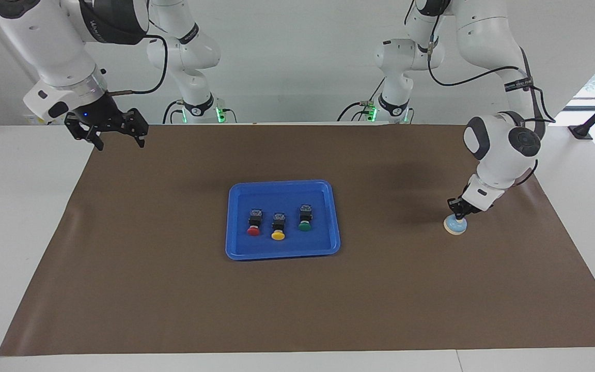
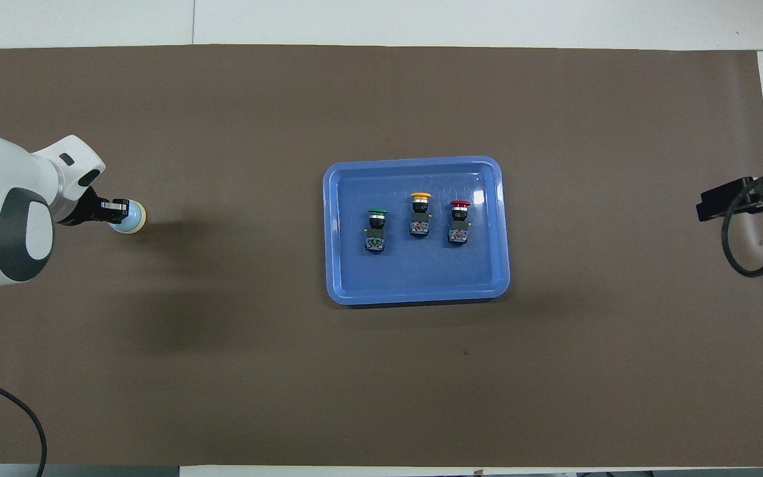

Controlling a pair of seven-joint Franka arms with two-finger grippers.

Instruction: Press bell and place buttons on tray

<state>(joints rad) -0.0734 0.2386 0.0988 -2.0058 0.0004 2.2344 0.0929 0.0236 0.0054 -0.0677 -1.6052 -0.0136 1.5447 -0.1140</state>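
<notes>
The light blue bell (image 1: 455, 226) (image 2: 134, 218) stands on the brown mat toward the left arm's end of the table. My left gripper (image 1: 458, 215) (image 2: 116, 207) is shut, its tips down on the bell's top and covering the knob. The blue tray (image 1: 282, 183) (image 2: 414, 161) lies mid-table and holds all three buttons: red (image 1: 253, 222) (image 2: 459, 220), yellow (image 1: 278, 226) (image 2: 420, 213) and green (image 1: 304, 218) (image 2: 376, 228). My right gripper (image 1: 119, 142) (image 2: 705, 205) waits open and empty above the mat's edge at the right arm's end.
A brown mat (image 1: 173, 289) covers most of the white table. A black cable (image 2: 746, 258) loops down from the right arm over the mat's edge.
</notes>
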